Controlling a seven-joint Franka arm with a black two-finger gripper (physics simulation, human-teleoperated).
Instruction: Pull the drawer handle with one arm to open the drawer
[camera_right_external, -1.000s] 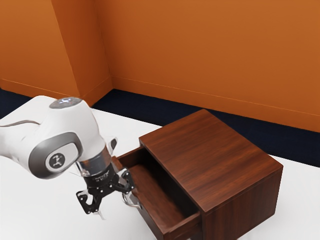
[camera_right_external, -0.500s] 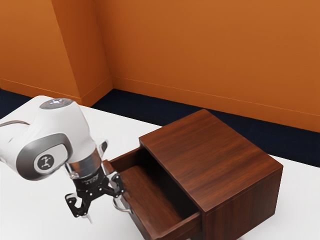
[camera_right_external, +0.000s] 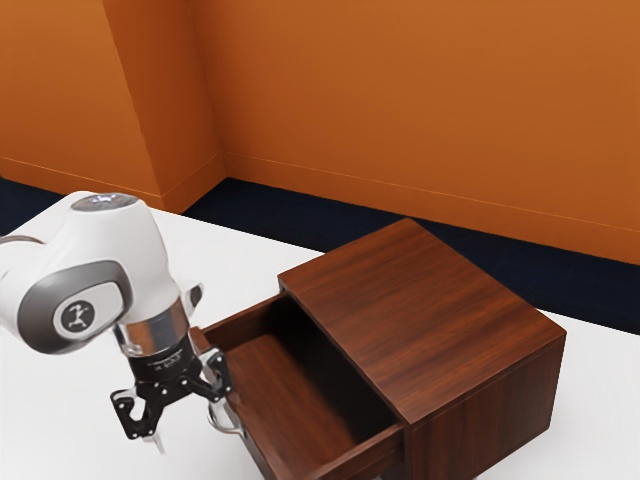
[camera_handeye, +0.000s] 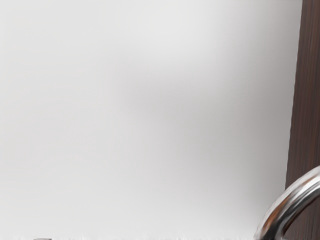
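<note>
Jaws sit at the handle (camera_right_external: 228, 422), their spread unreadable; drawer (camera_right_external: 290, 400) front cropped.

Shot from high at the side of the arm (camera_right_external: 90, 290), facing down and across the white tabletop (camera_right_external: 260, 262) toward the orange corner walls (camera_right_external: 400, 100), set back enough to take in most of the cabinet (camera_right_external: 430, 330). Shot also from the arm's hand, close over the tabletop (camera_handeye: 125, 110), facing down beside the drawer front (camera_handeye: 306, 90). Shared by both: that bare tabletop strip, drawer front and metal handle (camera_handeye: 287, 207).
</note>
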